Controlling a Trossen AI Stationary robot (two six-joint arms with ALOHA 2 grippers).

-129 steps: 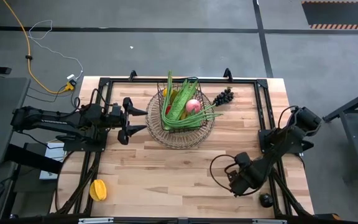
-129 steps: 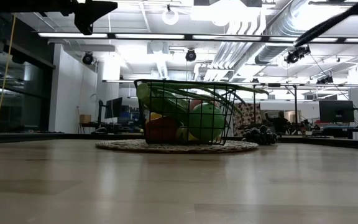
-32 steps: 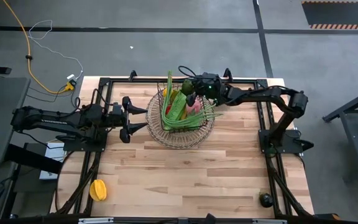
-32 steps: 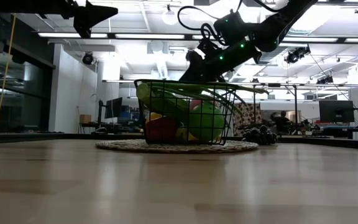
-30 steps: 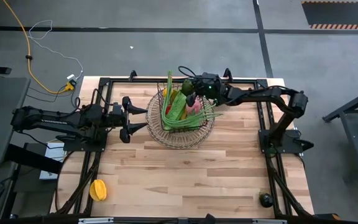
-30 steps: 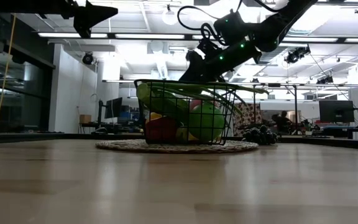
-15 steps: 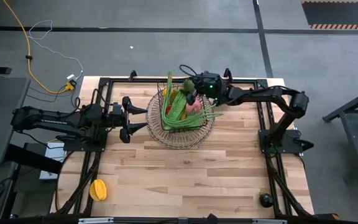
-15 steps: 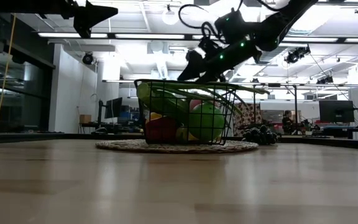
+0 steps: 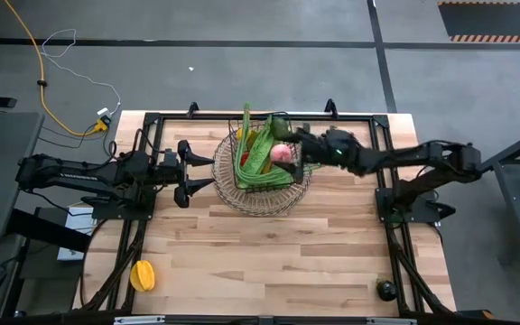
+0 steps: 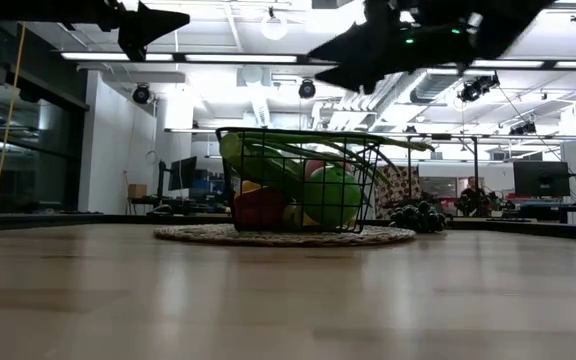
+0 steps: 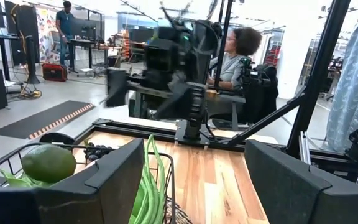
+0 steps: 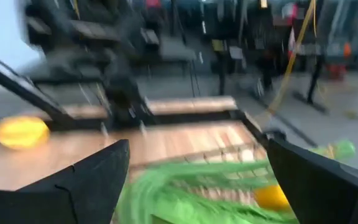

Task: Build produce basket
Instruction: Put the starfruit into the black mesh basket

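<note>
**Right hand empty above the basket's rim**

Your right hand (image 9: 289,144) hung spread and empty over the right part of the basket (image 9: 262,191), its fingers apart with nothing between them. In the low view it sat well above the rim, dark against the ceiling lights. Your left hand (image 9: 199,176) waited off the basket's left side, fingers also parted and holding nothing, near the mesh but not touching it.

The basket stood at the middle of the table's (image 9: 269,253) far half. Inside it lay long green beans (image 9: 262,153), a pink apple (image 9: 281,153), a green apple (image 10: 331,197) against the front wire and something red (image 10: 260,208) beside it. The left wrist view showed a green avocado (image 11: 48,163) at the top of the pile.

A dark bunch of grapes (image 10: 418,216) lay on the table just right of the basket. A yellow fruit (image 9: 143,274) rested well apart at the near left corner, and a small dark round thing (image 9: 385,290) near the right corner.
</note>
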